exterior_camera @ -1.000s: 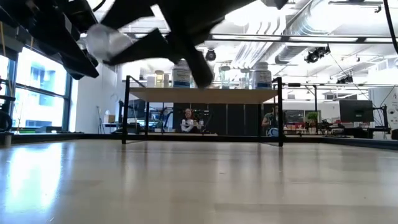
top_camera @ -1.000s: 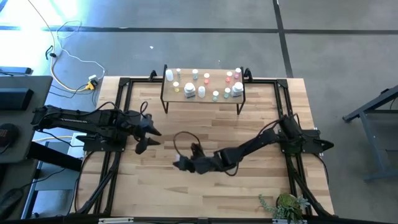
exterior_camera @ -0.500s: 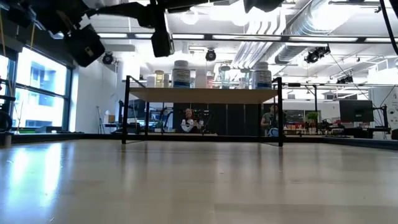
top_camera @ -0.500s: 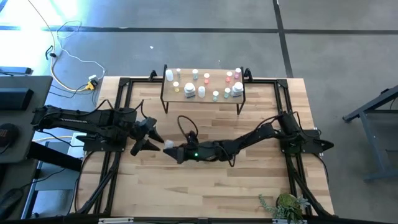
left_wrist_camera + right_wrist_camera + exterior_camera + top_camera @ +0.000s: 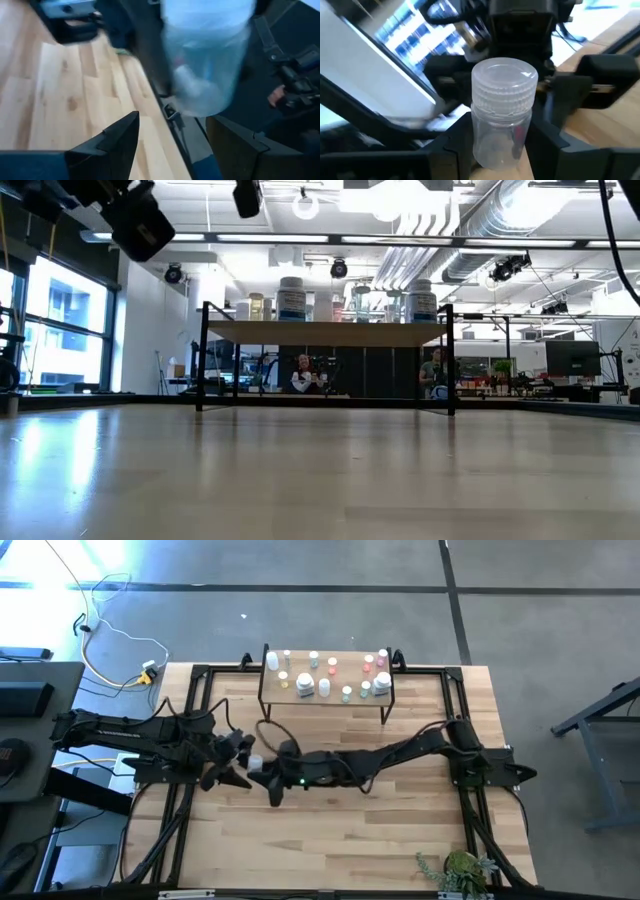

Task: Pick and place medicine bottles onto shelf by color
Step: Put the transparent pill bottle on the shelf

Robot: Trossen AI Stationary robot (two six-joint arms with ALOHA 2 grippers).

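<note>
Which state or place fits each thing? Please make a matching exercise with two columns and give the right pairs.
Things:
1. right gripper
2. left gripper
3. clear bottle
4. shelf

States or places:
a. open, holding nothing
b. at the table's far edge, carrying the other bottles
c. shut on the clear bottle
d. upright between the right gripper's fingers, ribbed clear cap on top

Pairs: 1-c, 2-a, 3-d, 4-b

Clear glossy plastic bottle [image 5: 502, 117] with ribbed cap, pale wood-grain table [image 5: 340, 840], matt black metal-legged shelf [image 5: 325, 695]
</note>
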